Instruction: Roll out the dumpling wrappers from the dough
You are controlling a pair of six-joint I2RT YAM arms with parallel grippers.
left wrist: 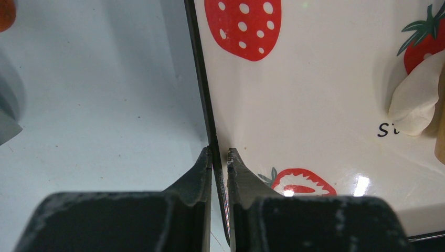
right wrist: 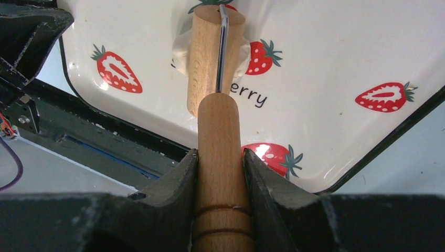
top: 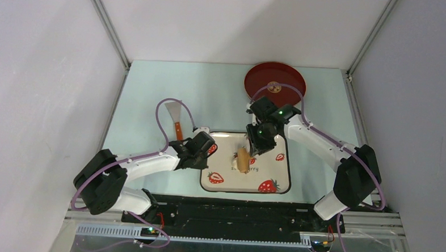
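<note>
- A metal-bladed scraper with an orange handle (top: pixel 174 117) lies on the pale worktop (top: pixel 222 97) just left of the plate, apart from both arms.
- The left end effector (left wrist: pixel 220 157) is almost fully closed, pinching the black left rim of the white, strawberry-printed rectangular plate (left wrist: pixel 202 94), probably to stop it sliding under the rolling.
- The soft cream-white dough (left wrist: pixel 417 100) lies mid-plate, pinned beneath the barrel of the tan wooden roller (right wrist: pixel 210 58). It looks a thick lump, with bare plate all round for spreading.
- The right end effector (right wrist: pixel 220 160) is clamped on the roller's handle, reaching in from the plate's far side.
- The round red tray (top: pixel 288 78) sits at the back, well apart, likely meant for finished wrappers; none shows.
</note>
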